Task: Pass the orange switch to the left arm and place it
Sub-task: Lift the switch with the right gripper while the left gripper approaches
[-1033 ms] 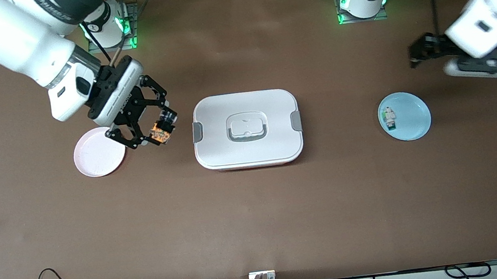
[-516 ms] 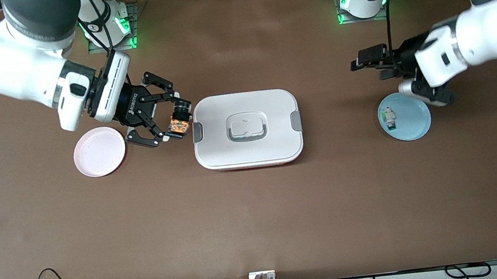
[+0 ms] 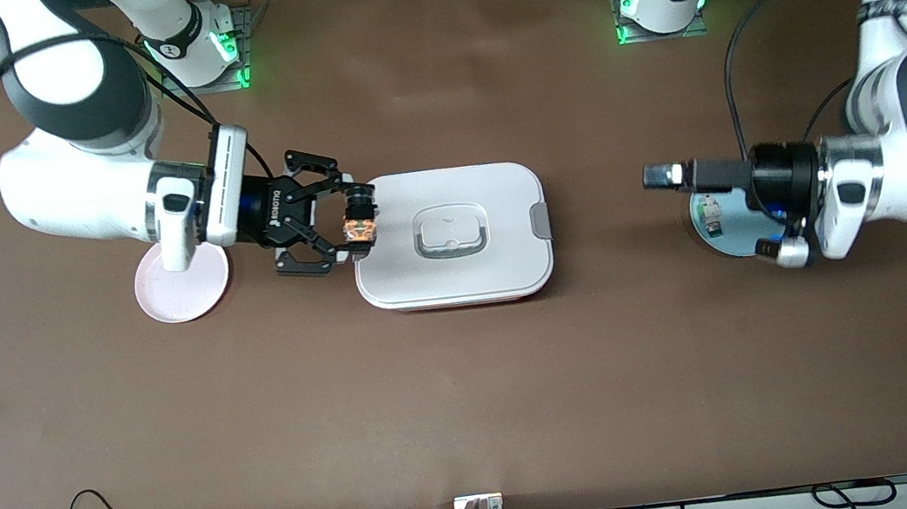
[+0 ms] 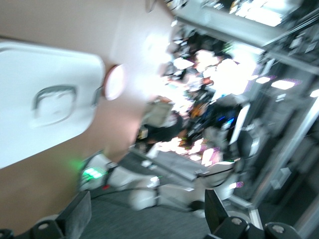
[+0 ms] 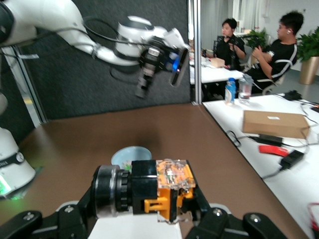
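Switch has moved over the box edge, clamped in your right gripper; left gripper, jaws wide, has swung in above the blue plate. Handover's close.

You see the front view evenly lit from above; the tabletop is matte brown with no glare. Soft, faint shadows lie under the box and beneath the right gripper. Green status lights glow at both arm bases.

You get heavy motion blur across the whole left wrist view: the box smears at its edges, and the background above the left gripper is blown out to white by room lights.

You find the right wrist view sharp close to the right gripper, where the orange switch is well exposed; the bright room past it is slightly soft.
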Tool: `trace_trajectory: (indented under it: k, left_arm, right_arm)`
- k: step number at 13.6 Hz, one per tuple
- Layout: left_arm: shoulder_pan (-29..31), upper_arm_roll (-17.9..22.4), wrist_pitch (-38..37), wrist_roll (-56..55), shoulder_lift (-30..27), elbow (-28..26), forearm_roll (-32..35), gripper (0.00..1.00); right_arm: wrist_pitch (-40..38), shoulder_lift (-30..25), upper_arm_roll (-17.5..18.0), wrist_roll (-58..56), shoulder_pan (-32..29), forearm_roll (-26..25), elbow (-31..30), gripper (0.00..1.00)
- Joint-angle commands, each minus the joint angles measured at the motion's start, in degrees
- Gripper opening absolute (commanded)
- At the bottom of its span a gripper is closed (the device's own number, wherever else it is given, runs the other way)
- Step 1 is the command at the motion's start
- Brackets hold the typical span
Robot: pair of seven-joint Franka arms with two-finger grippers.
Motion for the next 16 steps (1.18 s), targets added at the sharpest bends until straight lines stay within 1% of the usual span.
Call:
trace_trajectory:
  k: [1,4,5,8,11,13,16]
  left_arm:
    - [-3.61,-0.79,6.03,0.76,1.27,0.69,-6.30,1.00]
    - [-8.98,-0.88,14.82,2.51,1.36,0.78,-10.88,1.00]
    - [-10.56,-0.88,17.02,3.92,1.36,0.78,-12.11,1.00]
    - [-15.22,-0.88,23.09,4.63,1.71,1.13,-14.84,1.00]
    - [-18.21,-0.88,26.00,4.02,1.62,1.30,-16.51,1.00]
    - [-20.06,-0.97,28.98,3.93,1.36,1.48,-16.96,1.00]
    - [-20.33,-1.06,28.29,3.14,0.49,0.87,-16.78,1.00]
  right_arm:
    - [0.10,2.03,0.33,-1.28,2.78,5.36,2.58,0.25]
    - [0.71,3.00,0.33,-1.37,5.16,9.41,4.25,0.25]
    - [0.80,3.35,0.33,-1.28,5.77,9.50,5.13,0.25]
    - [5.53,4.58,0.33,-0.93,8.49,9.59,6.53,0.25]
    - [9.41,6.78,0.33,0.03,11.31,9.59,9.17,0.24]
    - [9.77,8.27,0.33,0.91,12.19,9.51,11.01,0.24]
    - [12.31,10.12,0.33,1.00,13.95,9.51,13.04,0.23]
